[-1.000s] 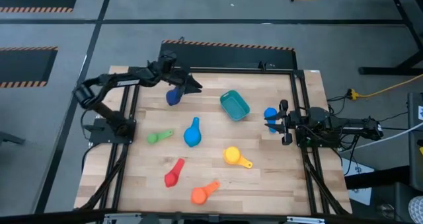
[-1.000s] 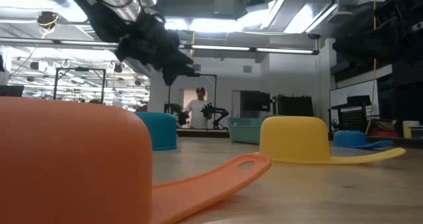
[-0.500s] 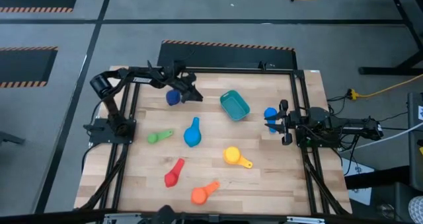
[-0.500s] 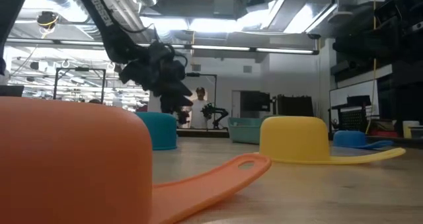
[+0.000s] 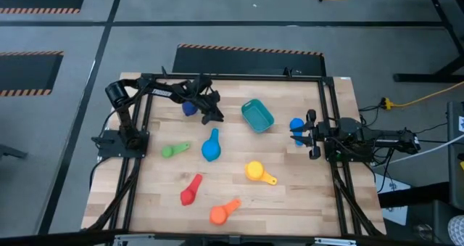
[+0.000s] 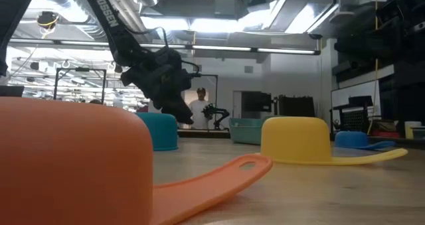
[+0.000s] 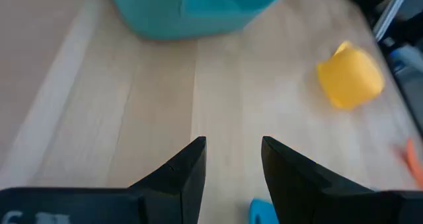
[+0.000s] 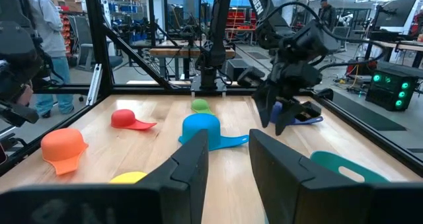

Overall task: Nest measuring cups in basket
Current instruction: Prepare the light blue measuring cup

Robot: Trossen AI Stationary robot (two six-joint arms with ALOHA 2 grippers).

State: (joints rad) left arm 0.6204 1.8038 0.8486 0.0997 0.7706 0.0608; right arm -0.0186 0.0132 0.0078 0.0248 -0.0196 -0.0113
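Seven measuring cups [image 5: 211, 146] scattered on the table [image 5: 290, 195]; teal basket [image 5: 257, 115] at the far middle, holding none. Dark blue cup [image 5: 189, 107] half hidden under the left gripper [image 5: 213, 114] — fingers parted over bare wood, gripping nothing. Right gripper [image 5: 307, 135] at the right edge beside a light blue cup [image 5: 296, 124], parted, empty. "TROSSEN" legible on the left arm [image 6: 106, 16] — lettering partly cut off.

The desk [image 5: 290, 195] is being lit evenly from above, with only soft shadows being cast. In the low view, glare is being thrown by ceiling lights [image 6: 199, 22], while the near orange cup [image 6: 73, 162] is being rendered blurred; the left wrist view is being smeared throughout.
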